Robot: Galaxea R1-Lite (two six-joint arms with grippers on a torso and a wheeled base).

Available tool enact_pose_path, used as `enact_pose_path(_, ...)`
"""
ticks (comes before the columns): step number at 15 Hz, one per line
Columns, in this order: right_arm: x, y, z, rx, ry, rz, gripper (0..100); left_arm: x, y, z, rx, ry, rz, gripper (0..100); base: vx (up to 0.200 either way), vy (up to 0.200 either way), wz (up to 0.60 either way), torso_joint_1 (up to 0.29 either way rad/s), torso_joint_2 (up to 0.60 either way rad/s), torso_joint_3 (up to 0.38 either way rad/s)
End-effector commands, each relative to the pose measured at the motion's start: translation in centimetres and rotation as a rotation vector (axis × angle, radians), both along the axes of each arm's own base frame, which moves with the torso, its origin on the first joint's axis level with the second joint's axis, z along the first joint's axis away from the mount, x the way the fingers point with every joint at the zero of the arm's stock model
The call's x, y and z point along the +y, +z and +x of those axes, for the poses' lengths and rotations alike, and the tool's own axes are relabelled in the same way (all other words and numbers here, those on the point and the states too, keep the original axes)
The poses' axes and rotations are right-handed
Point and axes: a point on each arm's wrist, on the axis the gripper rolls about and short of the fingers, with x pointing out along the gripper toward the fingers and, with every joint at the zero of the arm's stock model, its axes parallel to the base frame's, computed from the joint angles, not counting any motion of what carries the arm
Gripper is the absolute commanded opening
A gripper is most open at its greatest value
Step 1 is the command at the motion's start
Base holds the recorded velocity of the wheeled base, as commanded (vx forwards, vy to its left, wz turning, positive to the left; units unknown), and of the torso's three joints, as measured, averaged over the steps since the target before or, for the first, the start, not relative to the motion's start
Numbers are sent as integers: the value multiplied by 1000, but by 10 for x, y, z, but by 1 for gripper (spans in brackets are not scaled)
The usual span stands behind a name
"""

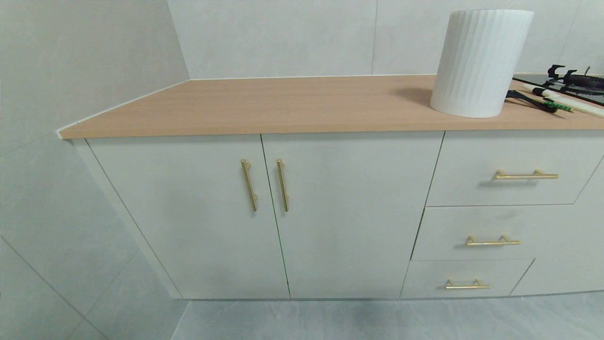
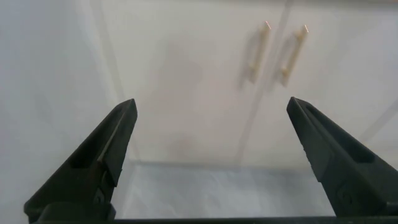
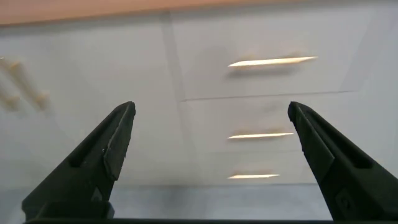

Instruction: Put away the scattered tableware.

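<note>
Scattered tableware (image 1: 549,100), a few slim sticks and handles in black, green and cream-white, lies at the far right end of the light-brown wooden tabletop (image 1: 283,101). What kind each piece is I cannot tell. Below stands the pale grey cabinet (image 1: 354,212) with brass bar handles. The tall white ribbed cylindrical holder (image 1: 479,61) stands just beside the pieces, on their left. Nothing looks stowed, so I judge the task barely begun, with every piece left to lift and put away, perhaps into that holder. The left hand (image 2: 210,102), spread wide and empty, faces the cabinet's double doors (image 2: 273,62). The right hand (image 3: 210,106), equally wide and empty, faces the drawers (image 3: 267,99).
</note>
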Motion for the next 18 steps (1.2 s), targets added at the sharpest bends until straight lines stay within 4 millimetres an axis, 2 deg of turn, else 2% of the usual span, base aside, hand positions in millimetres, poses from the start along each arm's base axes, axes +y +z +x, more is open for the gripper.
enact_pose_path(1,-17,-15,-77,-217,-128,-79,100,8,-12,-38,-158,41,-17,100,0,0,0,0,0,0)
enact_pose_path(2,-17,-21,-87,-240,-162,-94,100,8,-17,-43,-172,71,-10,100,0,0,0,0,0,0)
enact_pose_path(4,-13,-22,-88,-234,-239,-92,100,7,-25,-48,-187,107,13,100,0,0,0,0,0,0)
enact_pose_path(5,-8,-30,-99,-277,-294,-105,100,6,-31,-49,-205,135,23,100,0,0,0,0,0,0)
enact_pose_path(6,-6,-41,-98,-255,-262,-122,100,5,-32,-48,-226,154,16,100,0,0,0,0,0,0)
enact_pose_path(7,-6,-47,-94,-235,-277,-114,100,3,-36,-46,-244,188,23,100,0,0,0,0,0,0)
enact_pose_path(10,-7,-68,-81,-162,-271,-52,100,-2,-71,-43,-203,183,58,100,0,0,0,0,0,0)
enact_pose_path(11,-6,-93,-66,-68,-236,-58,100,-2,-87,-35,-152,181,63,100,0,0,0,0,0,0)
enact_pose_path(12,-6,-103,-61,-43,-223,-59,100,-2,-97,-31,-120,177,66,100,0,0,0,0,0,0)
enact_pose_path(13,-5,-122,-52,-19,-182,-60,100,-2,-116,-24,-69,170,80,100,0,0,0,0,0,0)
enact_pose_path(16,-2,-134,-48,24,-63,-53,100,-4,-122,-23,-11,95,84,100,0,0,0,0,0,0)
enact_pose_path(18,-1,-134,-48,23,-19,-53,100,-6,-126,-23,18,-15,82,100,0,0,0,0,0,0)
